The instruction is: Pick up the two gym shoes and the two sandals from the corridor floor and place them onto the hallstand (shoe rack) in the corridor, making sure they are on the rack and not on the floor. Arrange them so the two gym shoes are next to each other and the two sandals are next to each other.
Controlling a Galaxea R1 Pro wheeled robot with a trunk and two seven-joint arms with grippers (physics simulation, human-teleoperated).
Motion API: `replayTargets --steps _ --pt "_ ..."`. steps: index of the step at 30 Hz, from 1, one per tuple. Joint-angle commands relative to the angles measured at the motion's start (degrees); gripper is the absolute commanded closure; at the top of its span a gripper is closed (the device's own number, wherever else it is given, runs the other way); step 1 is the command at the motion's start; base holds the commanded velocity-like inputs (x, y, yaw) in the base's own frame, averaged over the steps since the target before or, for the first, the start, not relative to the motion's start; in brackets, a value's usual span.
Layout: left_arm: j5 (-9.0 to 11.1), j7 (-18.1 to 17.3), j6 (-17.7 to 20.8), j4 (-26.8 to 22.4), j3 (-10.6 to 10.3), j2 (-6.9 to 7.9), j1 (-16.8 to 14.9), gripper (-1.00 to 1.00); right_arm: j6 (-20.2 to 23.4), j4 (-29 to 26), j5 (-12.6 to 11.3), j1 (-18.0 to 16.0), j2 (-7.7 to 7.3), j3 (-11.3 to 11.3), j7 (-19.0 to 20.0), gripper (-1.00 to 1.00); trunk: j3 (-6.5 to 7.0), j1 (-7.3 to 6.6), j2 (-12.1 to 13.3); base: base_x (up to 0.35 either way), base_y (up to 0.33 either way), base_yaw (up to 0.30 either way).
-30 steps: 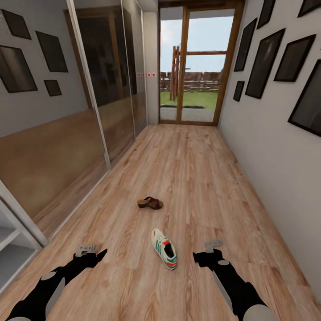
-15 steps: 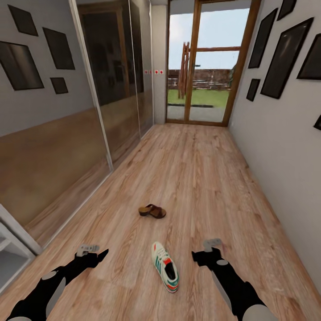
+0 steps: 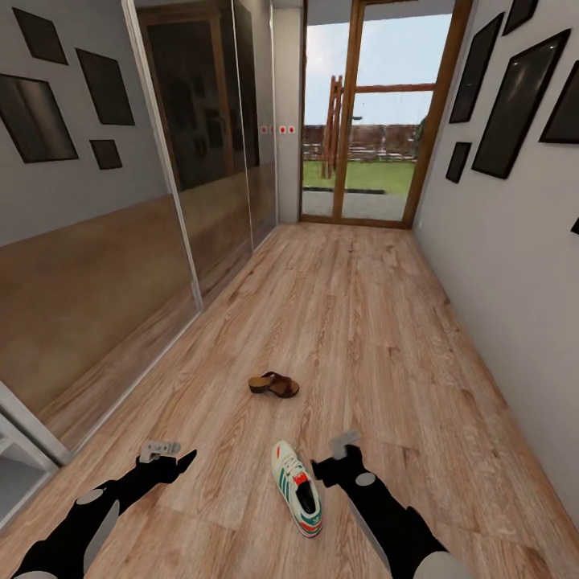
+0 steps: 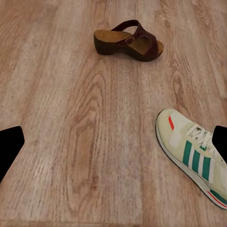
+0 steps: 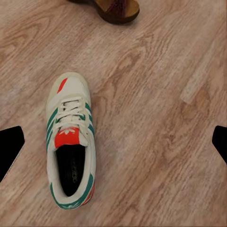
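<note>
Gym shoe (image 3: 297,487) lies on corridor floor (image 3: 346,322), long axis roughly 11–5 o'clock, toe away. Right gripper (image 3: 341,455) spread and empty, just at its 3 o'clock; left gripper (image 3: 165,454) also released, well apart at 9. Sandal (image 3: 274,384) at 12, beyond

A home corridor: light brown wood-plank floor (image 3: 346,322), dark framed pictures (image 3: 507,104) on grey walls, mirrored sliding wardrobe doors (image 3: 201,161), glazed wooden garden door (image 3: 370,121).

The gym shoe (image 3: 297,487) is cream-white with green side stripes and a red tongue label (also a red mark at the toe). The sandal (image 3: 274,384) is dark brown over a tan footbed, and the corridor floor (image 3: 370,338) is light brown, grained wood plank.
</note>
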Motion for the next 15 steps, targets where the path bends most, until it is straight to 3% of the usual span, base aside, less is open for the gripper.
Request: replayTargets --steps 1,11,15 --pt "0.4 -0.3 0.0 0.0 0.1 0.0 0.0 -1.0 0.4 -0.1 0.3 0.0 0.13 0.3 -0.1 -1.0 -0.05 -0.01 0.0 0.004 -0.001 0.0" --pt "0.3 -2.0 0.1 0.0 -1.8 0.32 0.0 -1.0 0.1 0.4 0.0 0.0 0.4 1.0 0.0 -1.0 -0.05 -0.01 0.0 0.003 0.0 0.0" --pt "0.3 -2.6 0.2 -0.2 -2.4 0.4 0.0 -1.0 0.0 3.1 0.0 0.1 0.26 1.0 -0.1 -1.0 -0.1 -0.01 0.0 0.135 0.0 0.0"
